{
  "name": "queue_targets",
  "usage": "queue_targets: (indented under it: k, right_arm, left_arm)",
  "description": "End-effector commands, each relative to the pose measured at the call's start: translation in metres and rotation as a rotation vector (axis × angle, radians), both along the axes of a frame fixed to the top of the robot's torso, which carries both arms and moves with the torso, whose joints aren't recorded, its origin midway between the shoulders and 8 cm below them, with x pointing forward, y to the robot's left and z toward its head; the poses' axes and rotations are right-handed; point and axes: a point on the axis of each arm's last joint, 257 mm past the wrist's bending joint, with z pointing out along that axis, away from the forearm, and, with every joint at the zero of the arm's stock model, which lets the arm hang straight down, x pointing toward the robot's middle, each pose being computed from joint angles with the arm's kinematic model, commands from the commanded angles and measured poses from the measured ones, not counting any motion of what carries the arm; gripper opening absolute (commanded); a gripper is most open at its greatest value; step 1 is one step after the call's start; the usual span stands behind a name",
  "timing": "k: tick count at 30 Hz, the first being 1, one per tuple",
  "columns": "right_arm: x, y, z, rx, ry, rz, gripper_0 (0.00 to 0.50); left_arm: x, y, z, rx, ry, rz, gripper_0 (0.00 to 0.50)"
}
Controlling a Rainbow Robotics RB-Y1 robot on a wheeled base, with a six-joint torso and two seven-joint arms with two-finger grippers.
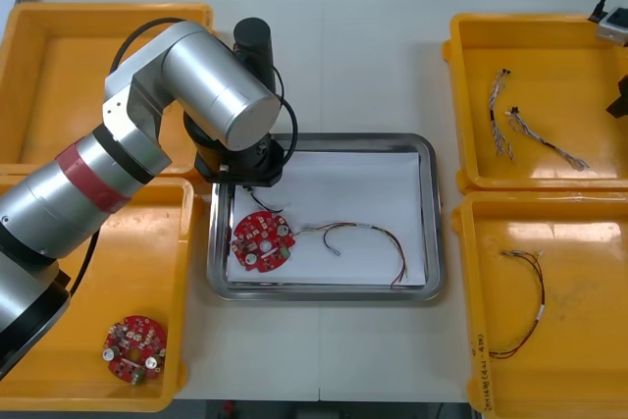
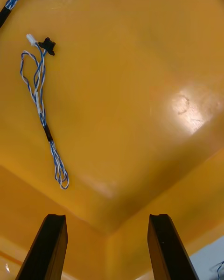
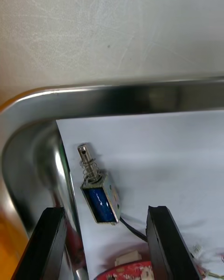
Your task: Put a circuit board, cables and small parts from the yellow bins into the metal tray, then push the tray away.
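Note:
My left gripper [image 3: 106,210] is open, low over the back left corner of the metal tray [image 1: 432,213], which is white inside. A small metal part [image 3: 99,197] with a blue body and a spring pin lies on the white sheet between its fingers, untouched by either. Just beyond it in the tray lie a round red circuit board [image 1: 262,240] and a red and yellow cable [image 1: 365,235]. My right gripper [image 2: 107,217] is open above the floor of the far right yellow bin [image 1: 579,36], with a twisted blue and white cable [image 2: 41,107] lying ahead of it.
Another red circuit board [image 1: 134,348] lies in the near left bin [image 1: 177,242]. The near right bin [image 1: 589,213] holds a red and black cable [image 1: 530,301]. Two blue and white cables [image 1: 510,125] lie in the far right bin. The far left bin [image 1: 59,66] looks bare.

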Motion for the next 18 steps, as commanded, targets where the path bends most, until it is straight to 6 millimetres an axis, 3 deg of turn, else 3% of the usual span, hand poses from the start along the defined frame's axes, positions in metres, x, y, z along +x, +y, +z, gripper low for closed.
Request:
queue_targets:
  k: [1,13,18]
  right_arm:
    - [0.018,0.02,0.007,0.001,-0.03,0.026,0.5]
    - [0.032,0.033,-0.034,0.044,-0.048,0.007,0.5]
    - [0.031,0.036,-0.046,0.058,-0.048,0.003,0.5]
  left_arm:
    - [-0.009,-0.007,0.034,-0.087,-0.027,0.104,0.5]
    - [-0.009,0.047,0.107,-0.122,-0.091,0.129,0.5]
    - [-0.003,0.084,0.129,-0.093,-0.108,0.071,0.5]
